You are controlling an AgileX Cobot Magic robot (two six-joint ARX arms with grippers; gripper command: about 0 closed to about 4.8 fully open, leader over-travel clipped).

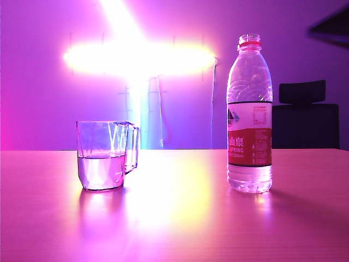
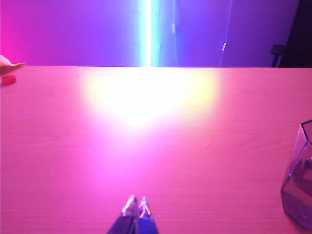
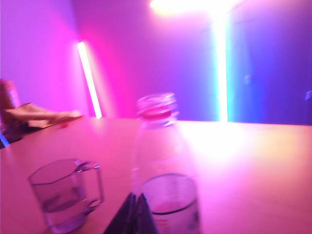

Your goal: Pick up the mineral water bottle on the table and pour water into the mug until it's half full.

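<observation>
Both hands pressed together, holding nothing — right hand (image 3: 135, 207) near the uncapped tall clear red-labelled plastic bottle (image 1: 250, 117), left hand (image 2: 137, 208) over the pink glossy counter (image 1: 180, 218). A stray nudge could topple the bottle toward the half-filled faceted glass mug (image 1: 106, 155).

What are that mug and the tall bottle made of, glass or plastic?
The mug looks like clear glass, though hard plastic is possible: sharp facets with bright glints, thick walls and handle. The mineral water bottle seems thin clear plastic: ribbed, moulded shoulder, red neck ring, glossy printed label. Both stand on the table, apart from both grippers.
</observation>
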